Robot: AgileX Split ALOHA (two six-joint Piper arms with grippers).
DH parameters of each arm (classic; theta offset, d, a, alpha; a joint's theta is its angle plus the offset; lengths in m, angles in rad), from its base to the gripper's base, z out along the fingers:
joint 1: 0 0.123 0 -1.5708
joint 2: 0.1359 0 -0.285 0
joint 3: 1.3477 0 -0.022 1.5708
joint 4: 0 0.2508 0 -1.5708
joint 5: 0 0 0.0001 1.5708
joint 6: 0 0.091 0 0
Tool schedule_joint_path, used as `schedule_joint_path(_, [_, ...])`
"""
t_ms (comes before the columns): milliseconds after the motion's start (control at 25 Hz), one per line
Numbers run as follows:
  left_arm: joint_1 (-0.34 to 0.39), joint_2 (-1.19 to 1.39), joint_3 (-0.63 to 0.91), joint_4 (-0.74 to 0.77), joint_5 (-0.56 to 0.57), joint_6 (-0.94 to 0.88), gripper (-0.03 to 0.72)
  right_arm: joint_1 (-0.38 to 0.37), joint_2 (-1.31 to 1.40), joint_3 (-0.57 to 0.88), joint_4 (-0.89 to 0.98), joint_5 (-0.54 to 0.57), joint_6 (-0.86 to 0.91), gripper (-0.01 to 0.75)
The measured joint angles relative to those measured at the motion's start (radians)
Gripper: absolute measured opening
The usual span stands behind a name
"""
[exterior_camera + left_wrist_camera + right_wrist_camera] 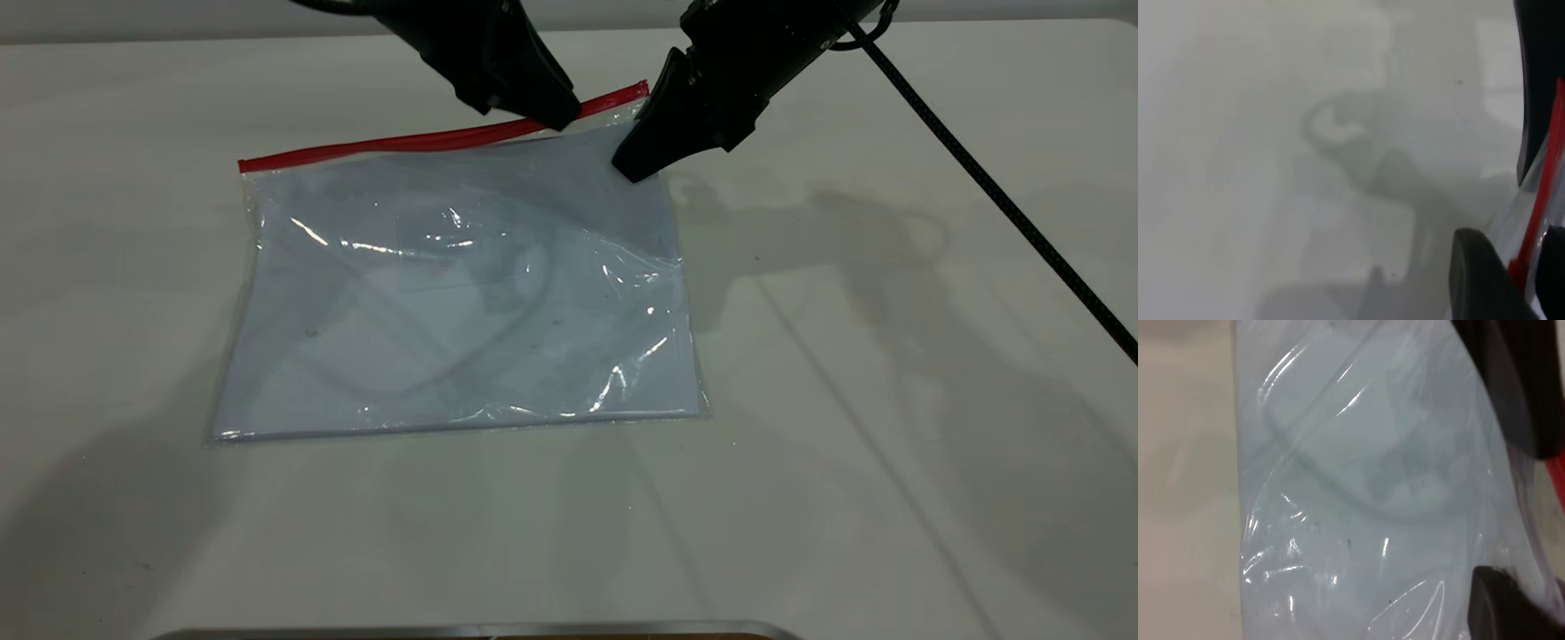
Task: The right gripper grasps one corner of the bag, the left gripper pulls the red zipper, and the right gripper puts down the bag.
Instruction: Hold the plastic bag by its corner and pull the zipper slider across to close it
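White table (889,400) lies bare around the bag (462,293), claws at its red zipper (400,142) edge.

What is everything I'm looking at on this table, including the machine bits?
bag: one, clear plastic with white sheets inside, lying flat mid-table, its far right corner lifted a little.
red zipper: one, bright red strip, along the bag's far long edge.
table: one, white, under everything.
metal edge: one, silvery, at the near border of the exterior view.
cable: one, black braided, trailing from the right arm across the table's right side.
left gripper: one, black, tips at the red zipper near its right end.
right gripper: one, black, at the bag's far right corner, just right of the left gripper.
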Motion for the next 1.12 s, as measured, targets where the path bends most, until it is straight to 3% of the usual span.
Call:
schedule_joint_path(320, [0.000, 0.020, 0.000, -0.039, -0.001, 0.018, 0.249, 0.000, 0.003, 0.000, -0.001, -0.006, 0.001, 0.033])
schedule_joint_path(480, [0.000, 0.020, 0.000, -0.059, -0.001, 0.050, 0.187, 0.000, 0.003, 0.000, -0.001, -0.010, 0.002, 0.033])
schedule_joint_path(680, [0.000, 0.020, 0.000, -0.060, 0.001, 0.059, 0.058, 0.000, 0.005, 0.000, -0.001, -0.014, 0.002, 0.033])
schedule_joint_path(920, [0.000, 0.020, 0.000, -0.063, 0.000, 0.061, 0.051, -0.009, 0.005, 0.000, 0.001, -0.013, 0.035, 0.033])
schedule_joint_path(1120, [0.011, 0.020, 0.000, -0.066, 0.000, 0.058, 0.051, -0.063, 0.005, 0.000, 0.019, 0.012, 0.095, 0.033])
